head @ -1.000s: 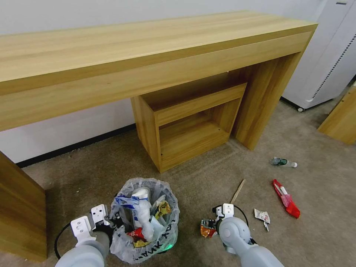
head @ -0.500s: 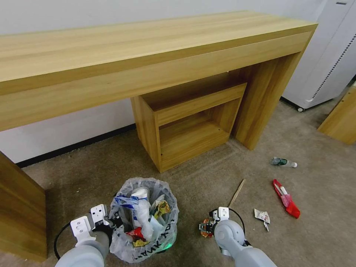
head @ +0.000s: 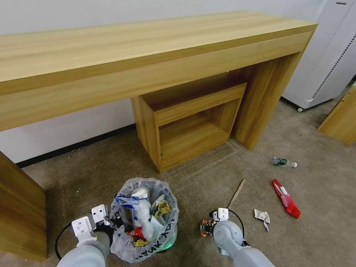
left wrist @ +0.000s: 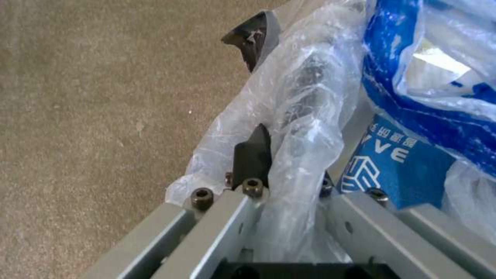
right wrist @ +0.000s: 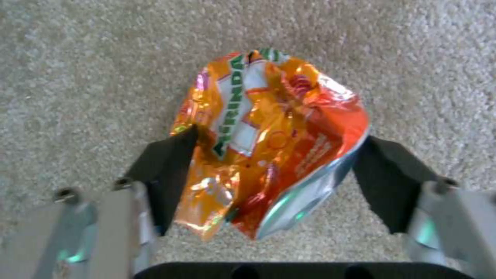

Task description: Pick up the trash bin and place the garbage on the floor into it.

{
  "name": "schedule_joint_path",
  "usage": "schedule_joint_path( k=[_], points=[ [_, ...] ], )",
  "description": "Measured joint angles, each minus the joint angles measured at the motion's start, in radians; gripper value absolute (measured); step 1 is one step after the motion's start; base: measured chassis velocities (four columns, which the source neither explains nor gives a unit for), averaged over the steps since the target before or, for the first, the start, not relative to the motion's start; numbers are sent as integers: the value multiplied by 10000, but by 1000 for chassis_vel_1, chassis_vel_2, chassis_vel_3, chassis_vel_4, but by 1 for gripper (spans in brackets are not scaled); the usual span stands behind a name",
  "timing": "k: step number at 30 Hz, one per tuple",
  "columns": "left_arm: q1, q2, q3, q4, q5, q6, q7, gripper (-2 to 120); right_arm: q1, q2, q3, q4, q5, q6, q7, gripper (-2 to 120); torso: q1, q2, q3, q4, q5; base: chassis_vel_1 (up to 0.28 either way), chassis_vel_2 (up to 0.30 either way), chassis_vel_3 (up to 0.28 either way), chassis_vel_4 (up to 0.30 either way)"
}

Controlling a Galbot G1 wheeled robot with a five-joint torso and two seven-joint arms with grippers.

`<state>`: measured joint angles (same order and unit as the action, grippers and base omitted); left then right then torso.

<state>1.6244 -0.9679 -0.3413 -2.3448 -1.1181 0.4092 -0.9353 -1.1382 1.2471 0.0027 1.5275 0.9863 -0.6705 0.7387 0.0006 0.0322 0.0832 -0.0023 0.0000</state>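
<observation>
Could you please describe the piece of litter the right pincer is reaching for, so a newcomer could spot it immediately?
In front of the wooden desk, on the carpet right of the trash bin, lies a crumpled orange wrapper between the right pincer fingers. It is shiny orange, unlike the plain wooden stick beyond it.

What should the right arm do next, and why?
Probably close the right gripper on the crumpled orange wrapper: its fingers sit on both sides of the wrapper, which lies on the carpet. The left gripper holds the trash bin rim.
</observation>
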Motion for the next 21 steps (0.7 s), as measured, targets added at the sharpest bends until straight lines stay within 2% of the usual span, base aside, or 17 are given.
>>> schedule_joint_path(
  k=[3,7,11,14,16,18,20,21],
  points=[
    [-22,16,7,26,-1,-27,-1,1,-12,28,-5,-3,-46,47,-23,60,0,0,0,-1,-1,0,0,0,0],
    [-57,25,39,68,-1,-37,-5,1,-30,50,16,12,-107,149,-144,43,0,1,-2,-1,-4,0,0,0,0],
    [-73,43,41,78,-5,-37,-5,1,-87,-29,39,234,-123,194,-246,36,0,0,0,2,7,0,0,0,0],
    [-84,46,55,103,-10,-32,-1,1,-141,-407,442,1320,-577,448,-628,27,0,0,1,-1,0,0,0,0,0],
    [-88,46,56,109,-10,-32,0,1,-160,-511,539,1562,-644,530,-762,26,0,-1,2,-1,3,0,0,0,0],
    [-98,48,64,134,-10,-23,2,1,-192,-1017,1055,2810,-622,823,-1288,24,0,0,1,-1,-2,0,0,0,0],
    [-97,50,64,134,-10,-23,2,1,-201,-1138,1147,3054,-595,899,-1439,24,0,0,1,-1,-2,0,0,0,0],
    [-88,56,61,135,-13,-24,4,1,-215,-1427,1338,3603,-572,1033,-1798,24,0,0,1,-1,1,0,0,0,0]
  ],
)
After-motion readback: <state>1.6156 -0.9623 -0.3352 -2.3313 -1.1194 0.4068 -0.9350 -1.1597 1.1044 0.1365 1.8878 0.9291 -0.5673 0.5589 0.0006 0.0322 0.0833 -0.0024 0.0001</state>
